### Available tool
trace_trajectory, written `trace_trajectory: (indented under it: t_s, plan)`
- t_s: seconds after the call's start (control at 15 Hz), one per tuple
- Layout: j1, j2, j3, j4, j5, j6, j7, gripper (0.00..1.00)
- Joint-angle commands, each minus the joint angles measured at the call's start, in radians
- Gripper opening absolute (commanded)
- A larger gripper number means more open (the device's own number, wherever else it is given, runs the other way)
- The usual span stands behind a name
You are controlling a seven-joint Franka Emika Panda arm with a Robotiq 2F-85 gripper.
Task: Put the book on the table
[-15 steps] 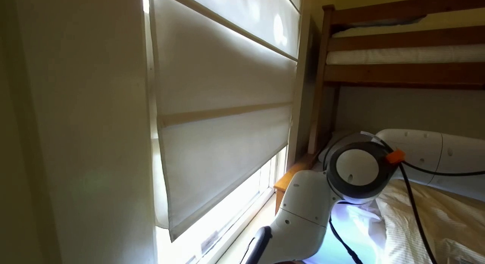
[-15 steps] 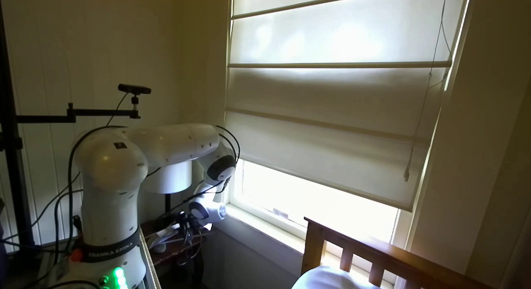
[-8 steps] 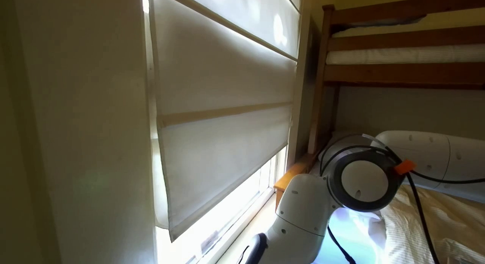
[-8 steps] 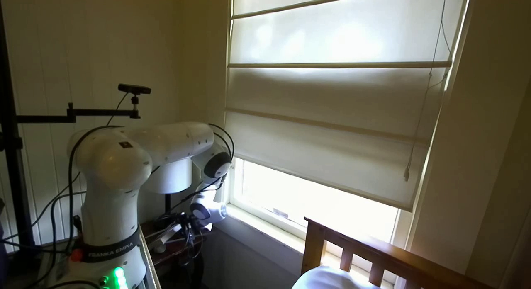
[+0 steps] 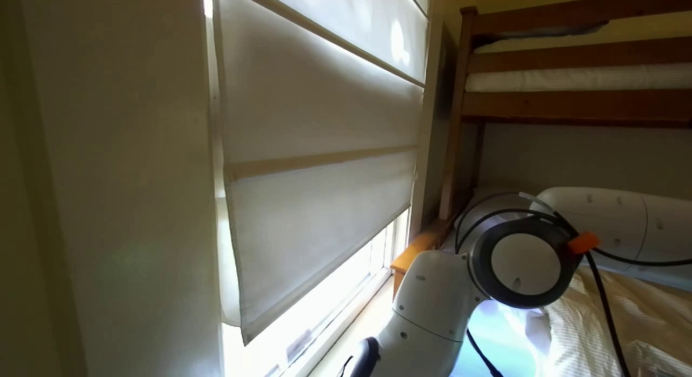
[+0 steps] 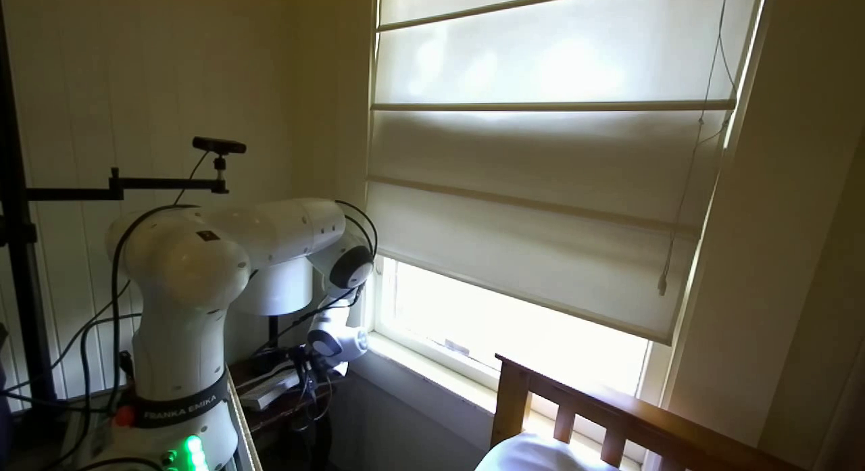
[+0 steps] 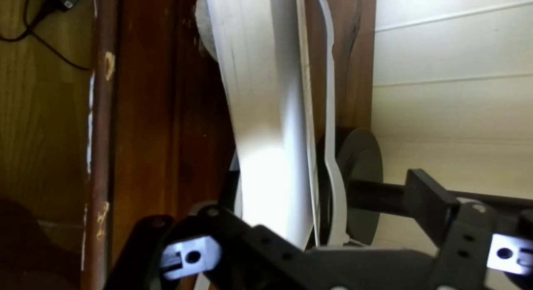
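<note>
The book [image 7: 254,82] shows its pale page edges in the wrist view, lit to white at the lower end. It rests on the dark red-brown wooden table [image 7: 143,115], as a white block [image 6: 270,390] on the table [image 6: 270,417] in an exterior view. My gripper [image 7: 327,186] has its fingers spread wide around the book's near end. The left finger is beside the book's left edge, partly hidden; whether it touches I cannot tell. The right finger [image 7: 431,209] stands well apart from the book. In an exterior view the gripper [image 6: 304,369] is small and dark among cables.
A lamp with a white shade [image 6: 278,288] stands close behind the arm; its round dark base [image 7: 362,173] is right of the book. A pale curved strip [image 7: 331,127] runs beside the book. The window sill [image 6: 432,376] and a wooden bed rail [image 6: 595,403] are nearby.
The gripper's fingers have spread and the book has gone from tilted to lying lower on the table. The arm has shifted slightly back, toward the left in an exterior view.
</note>
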Motion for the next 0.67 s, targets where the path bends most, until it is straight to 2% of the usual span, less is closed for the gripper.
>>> trace_trajectory:
  t_s: [0.0, 0.07, 0.13, 0.4, 0.6]
  plan:
    - [0.024, -0.062, 0.028, -0.093, -0.012, 0.245, 0.09, 1.0]
    - [0.033, -0.074, 0.035, -0.115, -0.022, 0.321, 0.116, 1.0]
    - [0.071, -0.11, 0.013, -0.146, 0.043, 0.375, 0.106, 1.0]
    - [0.136, -0.216, 0.024, -0.314, 0.108, 0.654, 0.181, 1.0]
    - [0.17, -0.287, 0.045, -0.438, 0.204, 0.861, 0.227, 1.0]
